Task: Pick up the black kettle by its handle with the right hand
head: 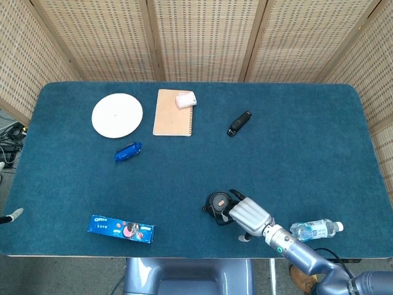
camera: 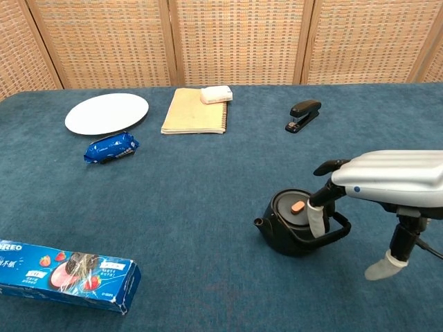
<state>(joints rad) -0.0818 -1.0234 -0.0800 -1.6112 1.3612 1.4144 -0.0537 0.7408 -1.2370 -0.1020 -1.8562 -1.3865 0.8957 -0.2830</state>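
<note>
The black kettle (head: 215, 203) (camera: 285, 227) sits near the table's front edge, right of centre, with an orange knob (camera: 297, 206) on its lid. Its spout points left and its handle (camera: 338, 226) arches over the right side. My right hand (head: 250, 214) (camera: 387, 180) hovers palm down over the handle. One finger (camera: 318, 214) reaches down beside the handle at the lid's edge, and the thumb (camera: 384, 266) hangs apart on the right. Nothing is gripped. Only a pale tip (head: 12, 215), perhaps of my left hand, shows at the head view's left edge.
A water bottle (head: 316, 229) lies just right of the right arm. A stapler (camera: 303, 114), a notebook (camera: 196, 111) with a white eraser, a white plate (camera: 107, 113) and a blue packet (camera: 111, 147) lie further back. An Oreo box (camera: 66, 273) lies front left.
</note>
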